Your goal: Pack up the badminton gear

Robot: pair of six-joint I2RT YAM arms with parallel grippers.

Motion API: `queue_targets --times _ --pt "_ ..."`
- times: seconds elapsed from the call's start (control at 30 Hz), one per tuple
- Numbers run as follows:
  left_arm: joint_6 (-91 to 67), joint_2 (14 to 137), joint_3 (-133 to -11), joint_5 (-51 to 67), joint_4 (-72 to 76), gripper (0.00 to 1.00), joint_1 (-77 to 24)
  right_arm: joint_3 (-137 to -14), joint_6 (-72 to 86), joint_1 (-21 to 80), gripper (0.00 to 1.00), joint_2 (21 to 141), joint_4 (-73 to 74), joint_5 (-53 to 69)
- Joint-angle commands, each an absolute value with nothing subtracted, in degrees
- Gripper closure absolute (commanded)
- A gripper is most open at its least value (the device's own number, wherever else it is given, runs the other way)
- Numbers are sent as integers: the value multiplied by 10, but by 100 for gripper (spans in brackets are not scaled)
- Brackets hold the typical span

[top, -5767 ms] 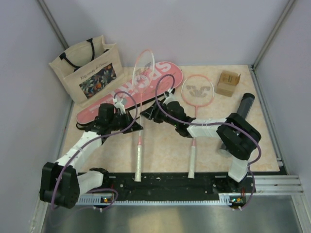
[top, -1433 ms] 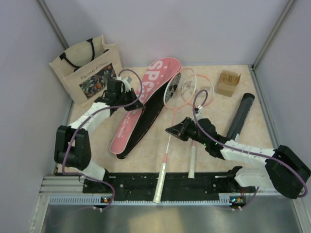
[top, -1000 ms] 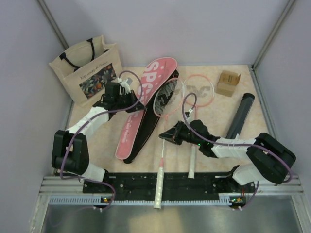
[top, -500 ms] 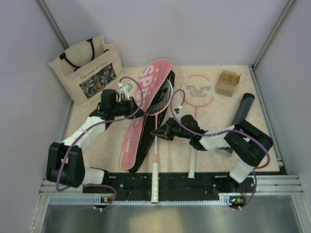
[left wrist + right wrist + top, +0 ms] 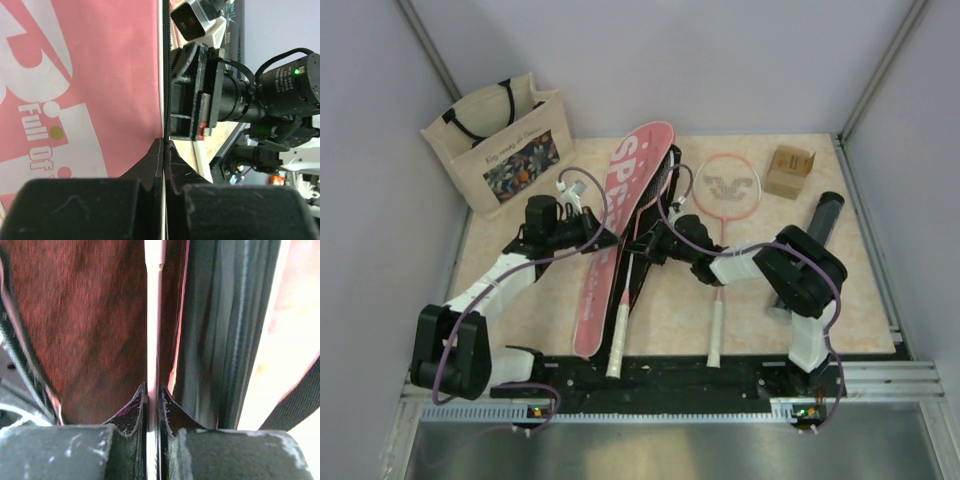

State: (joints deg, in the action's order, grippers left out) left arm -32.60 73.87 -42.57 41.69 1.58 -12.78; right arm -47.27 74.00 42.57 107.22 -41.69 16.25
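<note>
The long pink "SPORT" cover lies open at mid-table, its top flap raised. My left gripper is shut on the flap's zip edge. My right gripper is shut on the thin shaft of a pink-framed racket. That racket's head is partly hidden between the cover's halves, and its white handle sticks out toward the near edge. The second racket lies flat to the right. The dark tube lies at the far right, partly behind my right arm. No shuttlecocks show.
A beige floral tote bag stands at the back left. A small brown cardboard box sits at the back right. The black rail with the arm bases runs along the near edge. Grey walls close in three sides.
My right gripper has carried the racket leftward, and its head has slid between the cover's halves. My left gripper has kept hold of the flap and shifted slightly toward the near edge.
</note>
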Motion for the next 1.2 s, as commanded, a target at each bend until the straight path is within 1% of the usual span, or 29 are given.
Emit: queue_targets --times 0.0,0.1,0.3,0.6,0.83,0.97,1.0,1.07,1.17 --pt "-406 706 -408 409 85 100 -127 -537 708 419 100 1106 -417 95" --pt "-425 691 -406 403 80 100 -127 -576 680 419 100 1129 -394 74" --pt "-481 672 -389 383 76 100 -127 -615 686 419 100 1163 -367 26" --pt "-479 638 -377 338 19 100 -127 -643 691 409 100 1191 -348 -23" --pt "-559 621 -335 290 79 100 -127 -692 694 410 100 1234 -340 -39" --pt "-605 620 -306 269 137 100 -127 -714 697 421 100 1242 -331 -49" --pt "-607 621 -302 266 146 100 -127 -720 695 425 98 1242 -324 -53" --pt "-608 624 -301 255 152 100 -128 -731 690 432 90 1241 -305 -53" --pt "-600 630 -303 232 157 100 -127 -747 659 438 74 1232 -283 -36"
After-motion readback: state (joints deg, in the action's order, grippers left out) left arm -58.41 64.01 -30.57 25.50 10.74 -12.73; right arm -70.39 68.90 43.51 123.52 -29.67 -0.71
